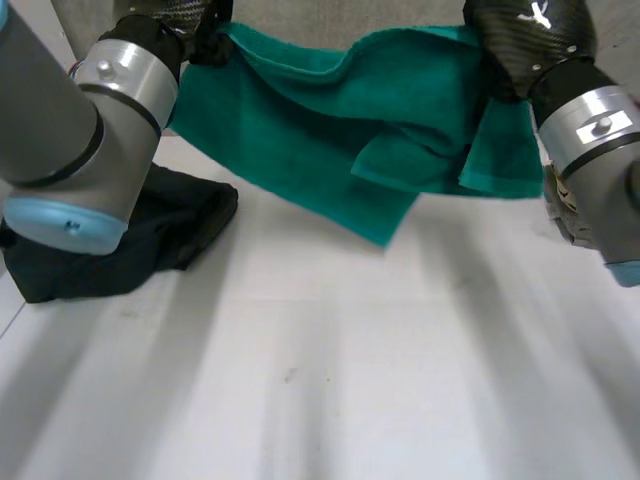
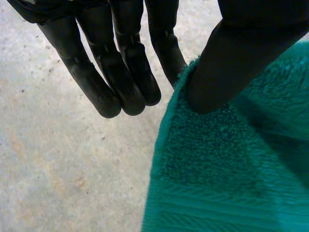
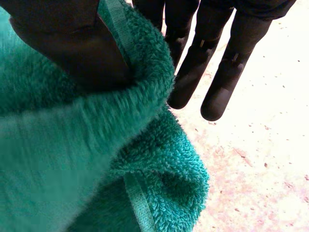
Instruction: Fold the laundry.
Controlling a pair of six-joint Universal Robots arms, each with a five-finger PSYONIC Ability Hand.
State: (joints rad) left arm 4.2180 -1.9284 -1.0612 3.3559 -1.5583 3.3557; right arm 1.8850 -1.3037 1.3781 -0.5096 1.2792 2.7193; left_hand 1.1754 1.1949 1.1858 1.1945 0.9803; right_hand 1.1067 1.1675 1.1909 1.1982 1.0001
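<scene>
One white table (image 1: 330, 380) lies below one green towel (image 1: 330, 130) stretched in the air, one dark cloth (image 1: 170, 225) sits heaped under the left arm (image 1: 70, 150), and the wrist views reveal the left hand (image 2: 231, 58) and right hand (image 3: 67, 48) each pinching the towel's edge under a thumb.

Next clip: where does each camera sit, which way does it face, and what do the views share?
Head view: behind and between the arms, looking down at the white table; both arms, left hand and right hand holding up the green towel; dark garment by the left arm.
Left wrist view: along the left hand's palm, slightly upward; thumb pinches the towel's edge.
Right wrist view: along the right hand's palm, slightly upward; thumb pinches the towel.
Shared: all three show the towel.
</scene>
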